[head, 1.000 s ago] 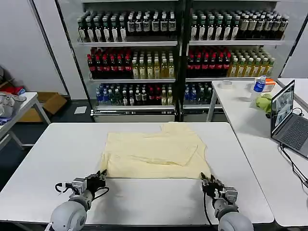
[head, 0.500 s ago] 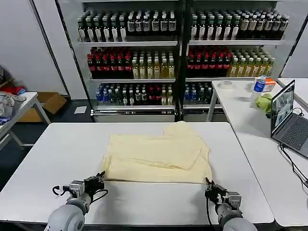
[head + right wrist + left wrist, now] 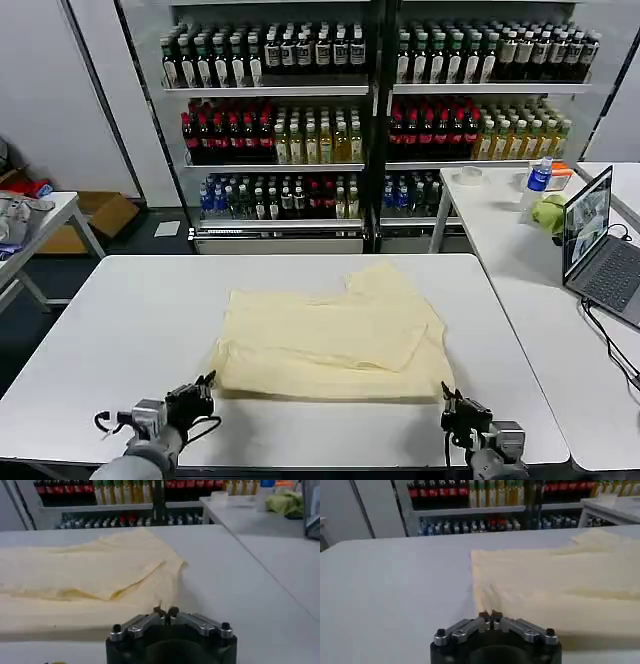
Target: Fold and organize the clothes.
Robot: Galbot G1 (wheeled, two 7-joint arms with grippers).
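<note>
- T-shirt (image 3: 335,335), pale cream-yellow, lies folded over itself in the middle of the head view, on the white table (image 3: 120,320); one flap lies folded across the top and a sleeve pokes toward the upper right.
- Left gripper (image 3: 205,385) sits low at the bottom left of the head view, at the shirt's near left corner; fingertips pressed together, holding it.
- Left wrist view confirms it: left gripper (image 3: 490,615) closed tight on the cloth, with the rest of the shirt (image 3: 555,585) just beyond it on bare tabletop.
- Right gripper (image 3: 450,400) is at the bottom right of the head view, near the shirt's near right corner, jaws pinched closed on it.
- Right wrist view: right gripper (image 3: 166,612) tips meeting on the cloth, and the rest of the shirt (image 3: 85,575) spread just ahead.
- Laptop (image 3: 598,245) stands open on the side table at the right edge.
</note>
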